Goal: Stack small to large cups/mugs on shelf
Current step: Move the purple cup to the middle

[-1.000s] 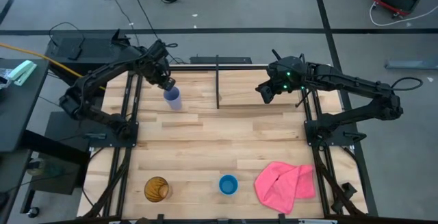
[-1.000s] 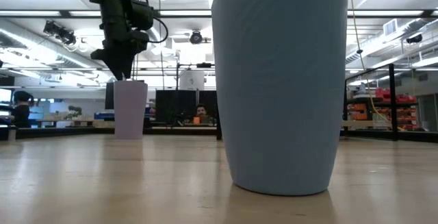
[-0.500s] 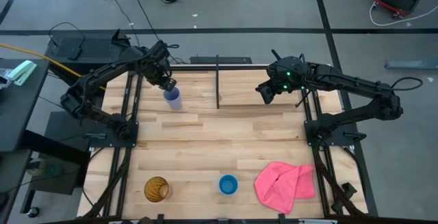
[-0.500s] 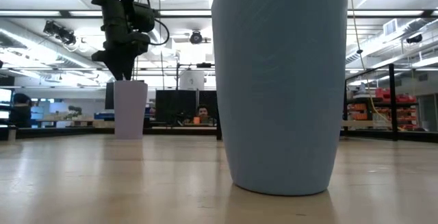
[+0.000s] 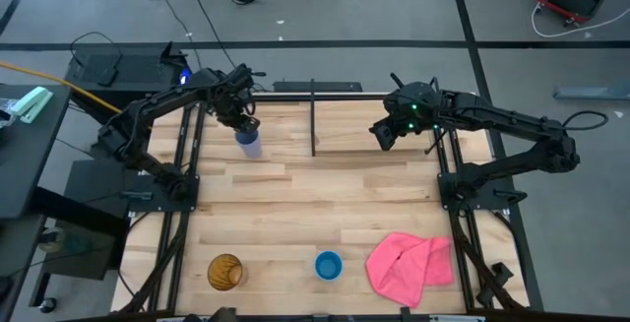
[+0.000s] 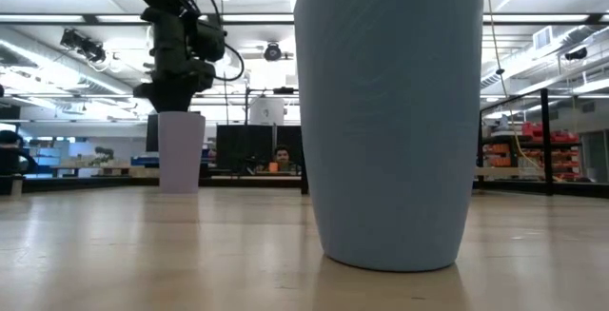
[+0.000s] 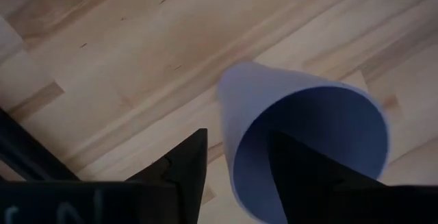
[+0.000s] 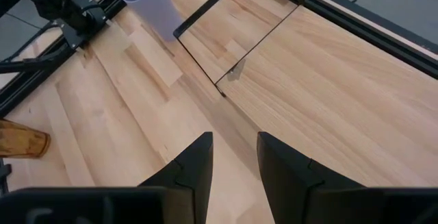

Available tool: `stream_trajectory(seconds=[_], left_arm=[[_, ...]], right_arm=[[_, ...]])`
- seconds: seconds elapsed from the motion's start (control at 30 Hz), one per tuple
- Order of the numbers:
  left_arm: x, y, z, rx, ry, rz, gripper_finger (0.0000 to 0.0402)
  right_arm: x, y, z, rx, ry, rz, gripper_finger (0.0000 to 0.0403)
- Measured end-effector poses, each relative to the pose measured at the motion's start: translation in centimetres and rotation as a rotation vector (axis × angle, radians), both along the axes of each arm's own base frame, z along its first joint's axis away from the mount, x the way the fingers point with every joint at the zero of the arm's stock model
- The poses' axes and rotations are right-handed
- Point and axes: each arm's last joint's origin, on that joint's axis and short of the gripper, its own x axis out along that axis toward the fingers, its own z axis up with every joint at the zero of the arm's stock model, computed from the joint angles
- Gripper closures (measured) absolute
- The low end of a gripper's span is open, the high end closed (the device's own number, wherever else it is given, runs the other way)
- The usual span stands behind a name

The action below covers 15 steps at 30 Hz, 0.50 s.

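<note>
The shelf is a small raised wooden board at the far edge of a light wooden plank bench in a black frame, standing on grey floor, with a thin black divider post at the shelf's left. All positions below are relative to this post.

The lavender cup stands upright to the left of the post, near the far edge. The left tool is directly above the cup's rim; its wrist view shows one finger outside the cup wall and the other inside, parted, with contact not discernible.

The right tool hangs to the right of the post, fingers apart and holding nothing.

The amber cup, blue cup and pink cloth lie along the near edge, well apart from the post.
</note>
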Motion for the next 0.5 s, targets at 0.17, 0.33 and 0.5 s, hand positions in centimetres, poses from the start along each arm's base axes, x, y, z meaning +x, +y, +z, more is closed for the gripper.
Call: stream_trajectory(seconds=[0.17,0.33,0.5], left_arm=[[0.2,0.22,-0.41,-0.007,0.007,0.003,0.0261],[0.29,0.11,-0.33,-0.005,0.003,0.01,0.0326],[0.52,-0.2,-0.17,-0.012,-0.014,0.013,0.039]], right_arm=[[-0.03,0.02,-0.03,0.001,0.005,0.0,0.0281],[-0.03,0.02,-0.03,0.0,0.005,0.001,0.0281],[-0.03,0.02,-0.03,-0.003,0.006,0.004,0.0281]])
